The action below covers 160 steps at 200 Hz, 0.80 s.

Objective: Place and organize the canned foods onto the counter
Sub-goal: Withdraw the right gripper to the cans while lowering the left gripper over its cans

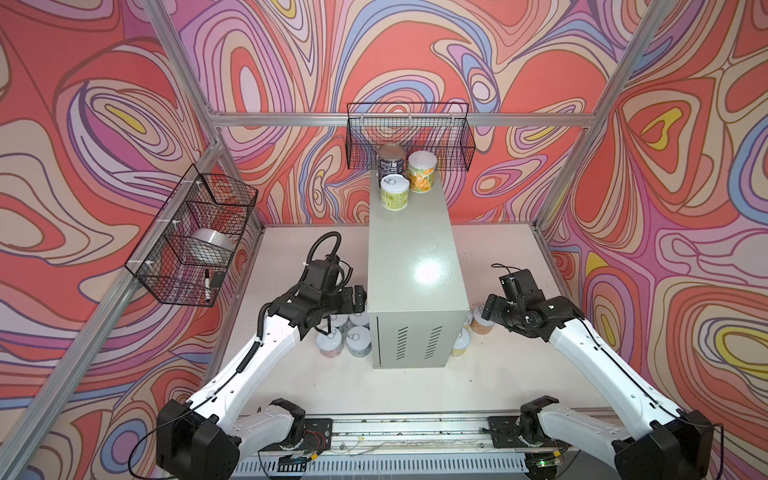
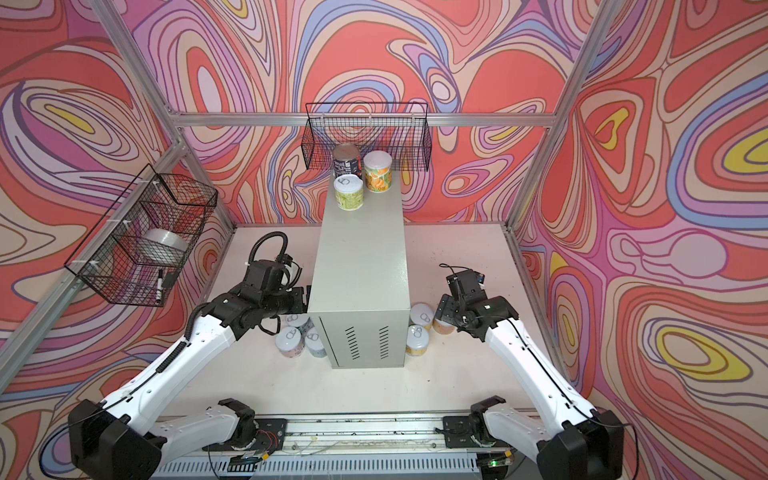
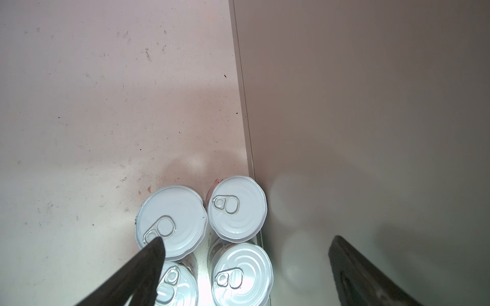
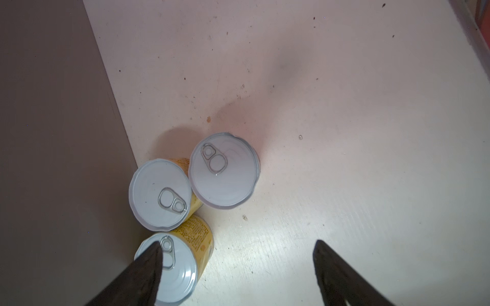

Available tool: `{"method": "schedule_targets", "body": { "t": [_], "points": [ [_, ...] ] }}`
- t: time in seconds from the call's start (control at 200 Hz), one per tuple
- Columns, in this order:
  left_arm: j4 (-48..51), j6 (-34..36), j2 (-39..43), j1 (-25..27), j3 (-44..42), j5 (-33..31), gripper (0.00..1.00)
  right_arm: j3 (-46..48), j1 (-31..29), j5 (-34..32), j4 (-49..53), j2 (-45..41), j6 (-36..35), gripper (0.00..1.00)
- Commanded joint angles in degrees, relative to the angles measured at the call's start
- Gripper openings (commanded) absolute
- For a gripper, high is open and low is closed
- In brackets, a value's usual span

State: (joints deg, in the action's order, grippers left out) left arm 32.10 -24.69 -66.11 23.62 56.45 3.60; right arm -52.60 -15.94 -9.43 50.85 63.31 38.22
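Note:
The counter, a tall grey cabinet, stands mid-table. At the far end of its top stand three canned foods: a dark navy one, an orange-labelled one and a green one. Several cans stand upright on the table against its left side. My left gripper hovers open above them, holding nothing. On the right side three cans cluster, two with yellow labels. My right gripper hangs open above the table, one finger over the nearest lid.
A black wire basket hangs on the back wall just behind the counter's far end. Another basket on the left wall holds a silver tape roll and a marker. White tabletop surrounds the counter.

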Motion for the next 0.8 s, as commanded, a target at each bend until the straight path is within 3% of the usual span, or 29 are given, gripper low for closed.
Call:
{"method": "schedule_targets", "body": {
  "t": [0.0,0.24,0.466,0.796],
  "points": [
    [-0.5,0.09,-0.41,-0.23,-0.87,0.0,0.97,2.32,2.29,4.0,-6.93,1.08,0.74,0.93],
    [0.59,-0.07,0.36,-0.25,-1.52,-1.44,0.97,1.89,3.95,6.62,-10.24,5.71,-1.01,0.97],
    [17.06,-9.16,2.0,-0.18,0.44,-13.31,0.96,1.57,4.15,6.82,-10.61,5.04,-0.74,0.97],
    [15.25,-18.13,8.68,-0.17,-10.97,-11.79,0.97,4.06,4.2,7.13,-11.51,5.56,-0.97,0.96]
  ]
}}
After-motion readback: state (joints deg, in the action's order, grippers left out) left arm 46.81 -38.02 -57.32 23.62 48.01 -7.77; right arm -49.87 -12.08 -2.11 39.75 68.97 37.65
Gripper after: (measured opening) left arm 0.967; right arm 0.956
